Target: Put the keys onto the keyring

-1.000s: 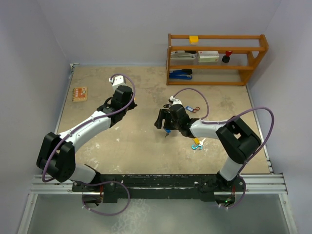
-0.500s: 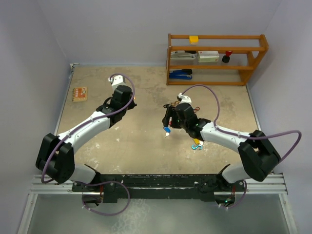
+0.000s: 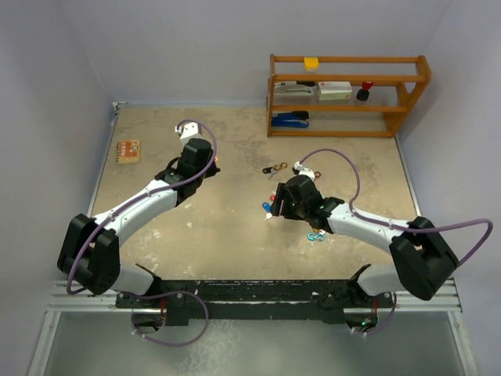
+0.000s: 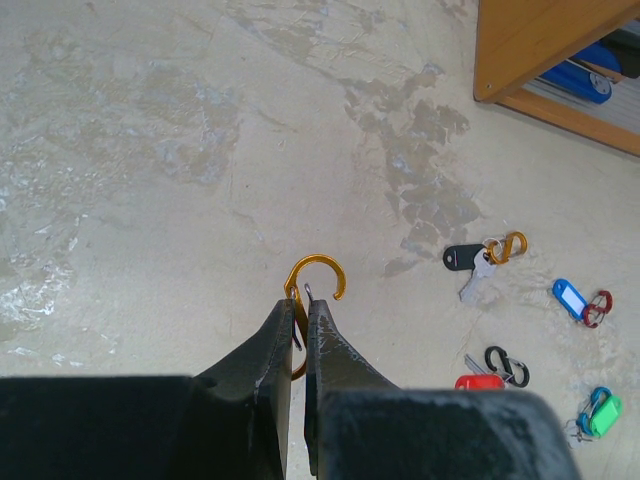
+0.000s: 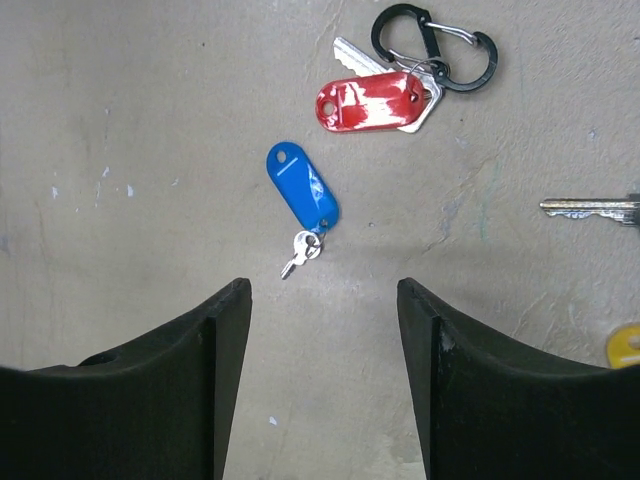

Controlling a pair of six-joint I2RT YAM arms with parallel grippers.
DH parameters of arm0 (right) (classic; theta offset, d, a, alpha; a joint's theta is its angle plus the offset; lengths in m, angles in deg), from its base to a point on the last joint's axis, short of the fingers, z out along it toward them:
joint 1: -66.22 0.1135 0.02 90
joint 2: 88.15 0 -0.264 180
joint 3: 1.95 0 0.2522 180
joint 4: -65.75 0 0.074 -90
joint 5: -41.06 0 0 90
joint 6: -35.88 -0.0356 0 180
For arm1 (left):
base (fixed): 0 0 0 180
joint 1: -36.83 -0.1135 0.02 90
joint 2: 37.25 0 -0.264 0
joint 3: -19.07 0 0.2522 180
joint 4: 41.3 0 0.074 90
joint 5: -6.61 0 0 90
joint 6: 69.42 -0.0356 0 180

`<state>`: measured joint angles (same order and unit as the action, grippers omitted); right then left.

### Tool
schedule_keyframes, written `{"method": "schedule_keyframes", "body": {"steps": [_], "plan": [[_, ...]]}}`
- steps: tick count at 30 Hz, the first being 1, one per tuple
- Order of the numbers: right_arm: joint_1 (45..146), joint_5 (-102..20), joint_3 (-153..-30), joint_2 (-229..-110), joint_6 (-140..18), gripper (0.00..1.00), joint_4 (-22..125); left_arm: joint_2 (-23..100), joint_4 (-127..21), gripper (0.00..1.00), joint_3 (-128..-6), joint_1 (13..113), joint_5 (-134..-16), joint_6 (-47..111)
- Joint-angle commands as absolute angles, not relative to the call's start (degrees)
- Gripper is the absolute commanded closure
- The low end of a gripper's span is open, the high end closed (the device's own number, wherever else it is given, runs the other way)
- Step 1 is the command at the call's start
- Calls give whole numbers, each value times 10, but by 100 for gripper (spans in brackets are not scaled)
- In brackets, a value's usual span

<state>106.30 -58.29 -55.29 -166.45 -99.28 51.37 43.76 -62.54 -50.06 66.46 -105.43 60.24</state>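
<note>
My left gripper (image 4: 303,308) is shut on a gold hook-shaped keyring clip (image 4: 322,268), held well above the table at the back left (image 3: 211,162). My right gripper (image 5: 325,292) stands open over the table with nothing between its fingers. Just beyond its tips lies a blue-tagged key (image 5: 303,190), also visible from above (image 3: 268,208). A red-tagged key (image 5: 368,103) on a black clip (image 5: 435,45) lies further out. A bare metal key (image 5: 590,208) lies at the right edge. In the left wrist view a black-tagged key (image 4: 465,257) lies on an orange clip (image 4: 510,245).
A wooden shelf (image 3: 344,94) with a stapler and small items stands at the back right. A small orange notebook (image 3: 127,150) lies at the far left. A teal clip (image 3: 315,234) rests near my right forearm. A blue tag on a red clip (image 4: 572,298) and a green tag (image 4: 603,410) lie nearby.
My right gripper has drawn back to the right, away from the blue-tagged key, which stays on the table. Its jaws have narrowed a little. The left arm has not moved.
</note>
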Motion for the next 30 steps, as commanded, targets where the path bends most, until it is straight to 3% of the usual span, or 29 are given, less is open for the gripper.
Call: {"method": "schedule_keyframes", "body": {"steps": [1,21,30], "plan": [[1064,-561,-548,-1680,-1016,38,532,437,-595,100,-500,661,-1042,601],[1065,-538,-559,-1748,-1029,43,577,449,-588,100,-501,661,-1028,601],[1064,-534,-563,-1774,-1036,52,587,450,-588,100,-500,661,-1027,601]]}}
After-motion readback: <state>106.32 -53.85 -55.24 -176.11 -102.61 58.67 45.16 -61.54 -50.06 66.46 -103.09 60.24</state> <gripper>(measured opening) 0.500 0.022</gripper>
